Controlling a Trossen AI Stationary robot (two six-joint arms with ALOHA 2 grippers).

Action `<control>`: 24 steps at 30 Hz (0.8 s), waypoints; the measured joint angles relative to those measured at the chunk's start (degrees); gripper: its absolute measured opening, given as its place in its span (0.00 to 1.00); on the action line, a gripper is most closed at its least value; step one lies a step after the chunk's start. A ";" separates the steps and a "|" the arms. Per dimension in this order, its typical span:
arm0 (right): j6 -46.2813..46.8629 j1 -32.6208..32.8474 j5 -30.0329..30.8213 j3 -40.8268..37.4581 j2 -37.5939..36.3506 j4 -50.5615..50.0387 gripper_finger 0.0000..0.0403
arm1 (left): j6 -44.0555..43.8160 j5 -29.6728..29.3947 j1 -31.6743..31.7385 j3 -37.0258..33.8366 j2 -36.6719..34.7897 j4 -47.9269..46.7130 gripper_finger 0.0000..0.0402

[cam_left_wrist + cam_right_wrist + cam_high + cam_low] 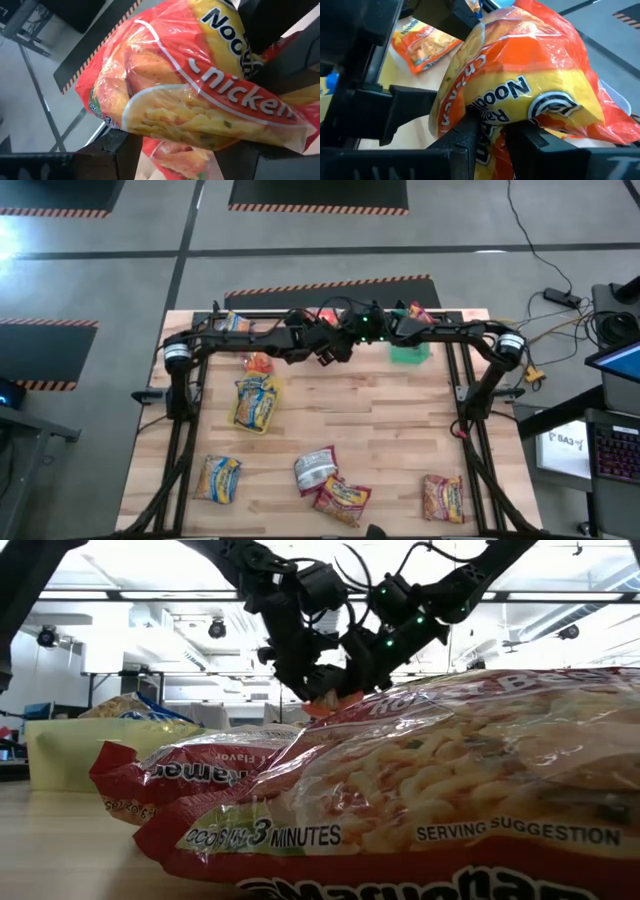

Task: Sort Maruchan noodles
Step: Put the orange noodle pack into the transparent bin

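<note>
Packet [200, 95] pinched by right end effector; wrist views reveal "Chicken" print

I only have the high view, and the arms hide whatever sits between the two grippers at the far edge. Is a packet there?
Observer: Yes. The right wrist view shows an orange Chicken noodle packet between them.
Operator: Does the right gripper have it?
Observer: Yes, the right gripper is pinched shut on a fold at the packet's yellow end.
Operator: And the left?
Observer: The left gripper is half open beside the packet, not closed on it.
Operator: Is it off the table?
Observer: Yes. In the low view it hangs in the air, well above the near red packets.
</note>
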 joint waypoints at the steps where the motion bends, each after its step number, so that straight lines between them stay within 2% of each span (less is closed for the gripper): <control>1: -0.28 -0.02 0.28 0.93 0.75 -0.58 0.19 | -0.02 -0.13 0.27 0.01 0.03 -0.10 0.50; 8: -1.34 -1.06 0.47 6.10 4.52 -4.46 0.19 | -1.20 0.18 2.41 -0.21 0.06 -0.96 0.50; 24: -2.12 -1.84 0.18 8.21 11.77 -4.76 0.19 | -2.34 -0.14 4.18 -2.38 3.05 -0.08 0.50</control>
